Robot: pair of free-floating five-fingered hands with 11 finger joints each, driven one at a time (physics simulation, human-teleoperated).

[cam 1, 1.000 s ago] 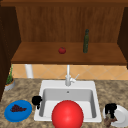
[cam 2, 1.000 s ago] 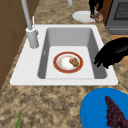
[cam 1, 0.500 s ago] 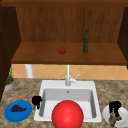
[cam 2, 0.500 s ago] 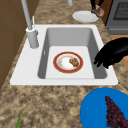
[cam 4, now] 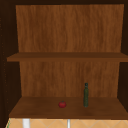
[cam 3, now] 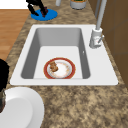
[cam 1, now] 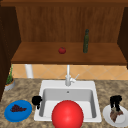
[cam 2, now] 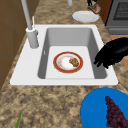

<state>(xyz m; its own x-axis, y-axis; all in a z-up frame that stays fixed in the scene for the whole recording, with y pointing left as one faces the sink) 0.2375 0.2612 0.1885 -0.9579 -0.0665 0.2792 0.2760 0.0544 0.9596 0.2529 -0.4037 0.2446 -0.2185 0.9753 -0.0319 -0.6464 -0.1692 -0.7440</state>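
Note:
My right hand (cam 1: pixel 115 100) hangs over a white plate (cam 1: pixel 122 120) on the counter right of the sink, fingers pointing down and pinched on a brown piece of food (cam 1: pixel 115 114). The left side view has that hand (cam 2: pixel 92 2) and the food (cam 2: pixel 95 8) at the top, above the plate (cam 2: pixel 85 16). My left hand (cam 1: pixel 37 100) hovers at the sink's left rim with relaxed, drooping fingers, beside a blue plate (cam 1: pixel 18 111) of dark grapes (cam 2: pixel 113 113). In the basin lies a red-rimmed plate (cam 2: pixel 68 62) with a brown morsel (cam 2: pixel 74 61).
A faucet (cam 1: pixel 68 77) stands at the back of the white sink (cam 1: pixel 42 86). The shelf above carries a red tomato (cam 4: pixel 62 104) and a green bottle (cam 4: pixel 86 95). A potted plant (cam 1: pixel 9 81) sits at far left. A stove (cam 2: pixel 120 12) lies beyond the white plate.
My right hand has risen a little above the white plate with the brown food. The left hand has stayed where it was.

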